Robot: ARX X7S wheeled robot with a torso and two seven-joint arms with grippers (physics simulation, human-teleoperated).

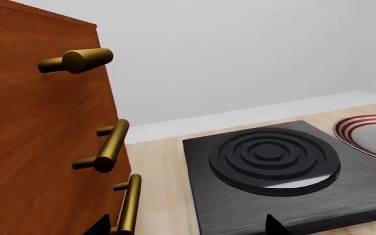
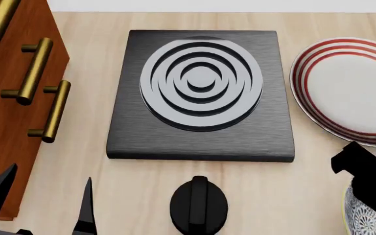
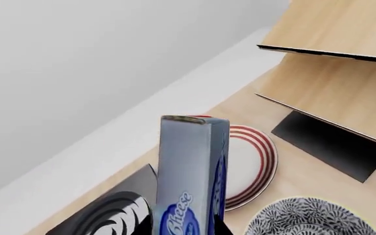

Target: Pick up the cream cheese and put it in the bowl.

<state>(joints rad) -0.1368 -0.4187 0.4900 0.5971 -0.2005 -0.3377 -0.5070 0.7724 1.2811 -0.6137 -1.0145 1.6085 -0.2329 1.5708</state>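
Observation:
The cream cheese (image 3: 191,171), a blue box with silver-grey edges, stands on end between the jaws of my right gripper (image 3: 182,227), which is shut on it. The box is held up off the counter. The bowl (image 3: 305,218), white with a dense dark pattern, lies just beside and below the box. In the head view the bowl (image 2: 365,219) shows only as a patterned sliver at the bottom right, under the black right arm (image 2: 364,178). My left gripper (image 1: 188,227) is open and empty, low in front of the wooden cabinet.
A black stove plate (image 2: 201,93) with a ringed burner fills the centre, its knob (image 2: 199,205) in front. A red-ringed plate (image 2: 354,88) lies to its right. A wooden cabinet (image 2: 5,122) with brass handles stands at left. A wooden shelf (image 3: 344,58) rises beyond the bowl.

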